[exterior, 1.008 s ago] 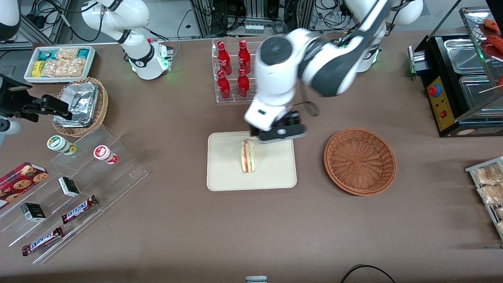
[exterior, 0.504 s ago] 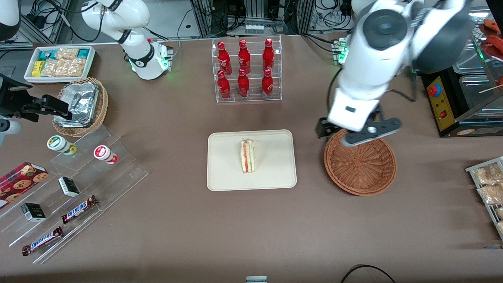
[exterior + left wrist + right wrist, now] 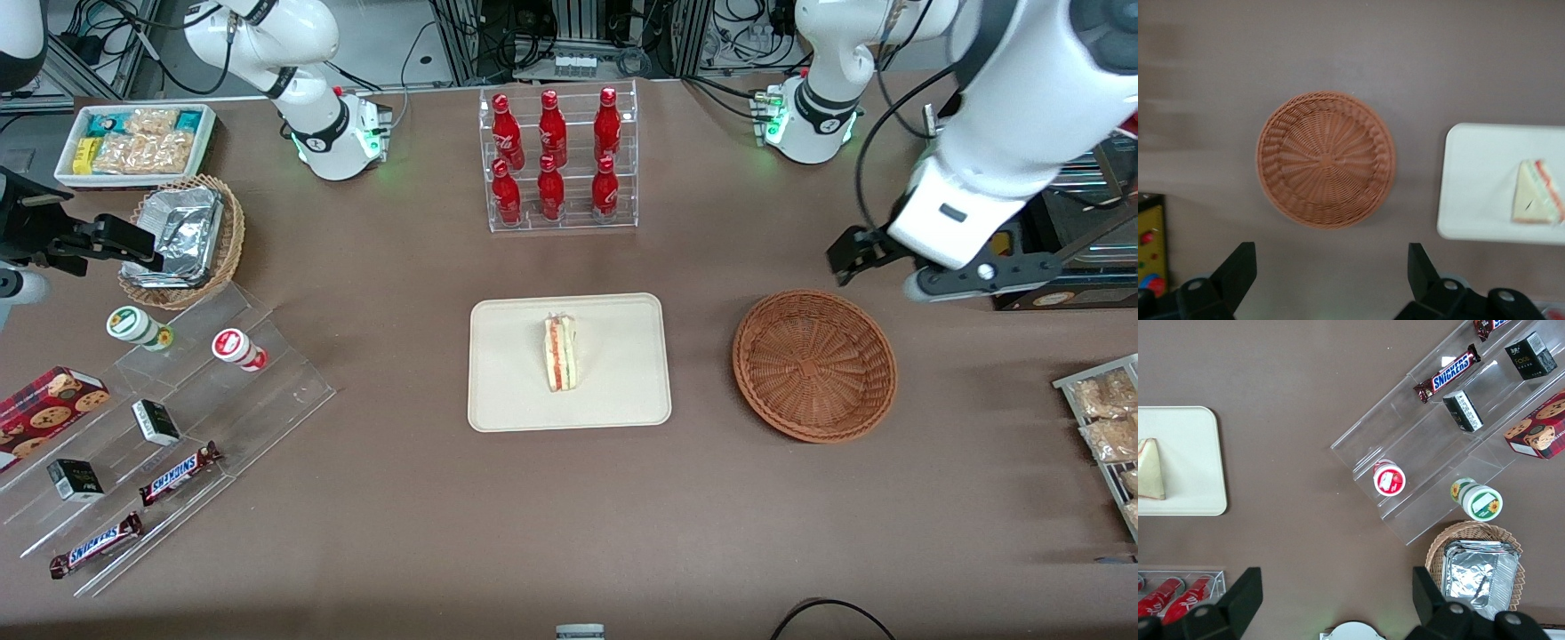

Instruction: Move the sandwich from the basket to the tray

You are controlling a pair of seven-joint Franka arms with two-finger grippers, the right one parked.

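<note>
A: Where is the sandwich [image 3: 560, 353]?
B: On the tray [image 3: 511, 391], mid-frame in the front view, standing on edge with its filling up.
A: And the hand [image 3: 925, 267]?
B: High at the right edge, farther from the camera than the basket [image 3: 814, 364], fingers [image 3: 1237, 271] spread wide, holding nothing. The basket has nothing in it.

- The hand [image 3: 880, 267] left the tray [image 3: 507, 391], passed over the basket [image 3: 813, 364], and ended high above the desk [image 3: 569, 516], past the basket toward the working arm's end.
- The arm's swing uncovered the bottle rack [image 3: 558, 160], so all six red bottles showed.
- The hand's fingers [image 3: 1237, 270] stood spread apart, holding nothing.
</note>
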